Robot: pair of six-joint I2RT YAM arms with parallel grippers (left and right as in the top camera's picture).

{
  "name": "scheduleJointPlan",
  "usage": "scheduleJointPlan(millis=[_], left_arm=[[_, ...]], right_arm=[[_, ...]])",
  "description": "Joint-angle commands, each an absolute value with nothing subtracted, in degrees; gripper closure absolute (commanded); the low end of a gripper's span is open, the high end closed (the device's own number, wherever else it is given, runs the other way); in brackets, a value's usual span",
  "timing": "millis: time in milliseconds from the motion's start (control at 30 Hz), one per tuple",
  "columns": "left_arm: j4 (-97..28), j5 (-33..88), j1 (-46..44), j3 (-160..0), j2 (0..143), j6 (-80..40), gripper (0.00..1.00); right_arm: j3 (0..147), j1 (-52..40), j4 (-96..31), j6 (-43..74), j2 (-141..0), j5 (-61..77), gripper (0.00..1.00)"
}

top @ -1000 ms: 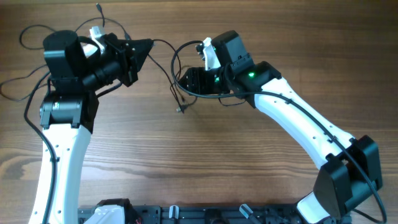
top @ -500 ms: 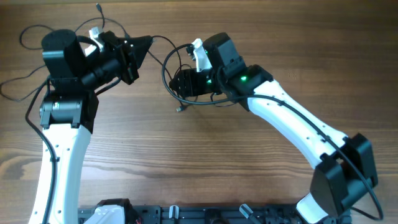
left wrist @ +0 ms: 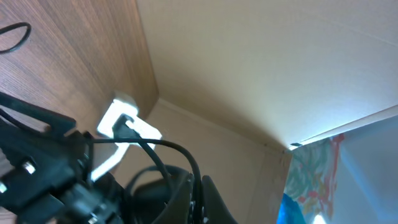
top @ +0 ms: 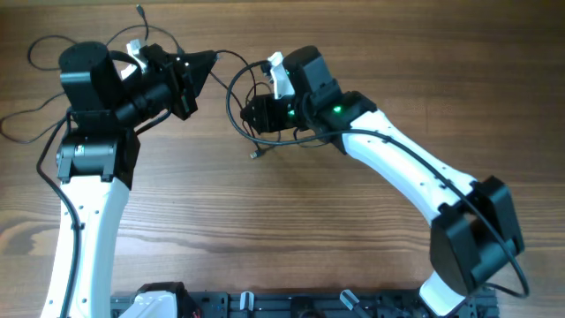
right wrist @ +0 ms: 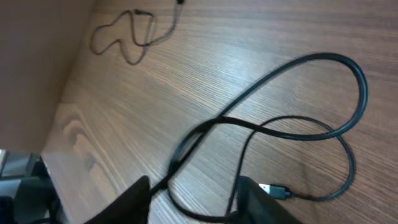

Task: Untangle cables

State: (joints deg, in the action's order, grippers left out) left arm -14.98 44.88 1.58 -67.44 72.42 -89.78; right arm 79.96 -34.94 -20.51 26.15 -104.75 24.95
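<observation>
The right gripper (top: 253, 114) is released, its fingers (right wrist: 134, 199) apart on either side of the cable (right wrist: 323, 55), whose loop hangs above the table (top: 309, 221) at the far middle. Since a second ago this gripper has moved left and the loop has shifted with it. The left gripper (top: 205, 64) stays clenched on the cable's far-left end and has not moved.
</observation>
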Motion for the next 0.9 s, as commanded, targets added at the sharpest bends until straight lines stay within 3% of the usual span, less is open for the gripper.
scheduleJointPlan(millis=[0,100,333,433,633,867], left_arm=[[-14.74,45.6,1.87,-67.4,72.03,-90.52,0.96],[-14.74,45.6,1.87,-67.4,72.03,-90.52,0.96],[-14.74,45.93,1.89,-67.4,72.03,-90.61,0.96],[-14.76,46.26,1.89,-67.4,72.03,-90.96,0.96],[-14.81,44.38,1.89,-67.4,72.05,-89.6,0.96],[-23.4,30.87,2.87,-67.4,72.05,-82.74,0.96]], right_arm=[[79.9,-35.09,-19.92,25.71,-107.35,23.73,0.59],[79.9,-35.09,-19.51,25.69,-107.81,23.73,0.6],[79.9,-35.09,-18.28,25.69,-107.81,23.68,0.8],[79.9,-35.07,-17.72,25.71,-107.81,23.7,0.95],[79.9,-35.07,-19.68,28.75,-107.77,23.99,0.96],[79.92,-33.15,-31.81,28.51,-107.13,23.7,0.96]])
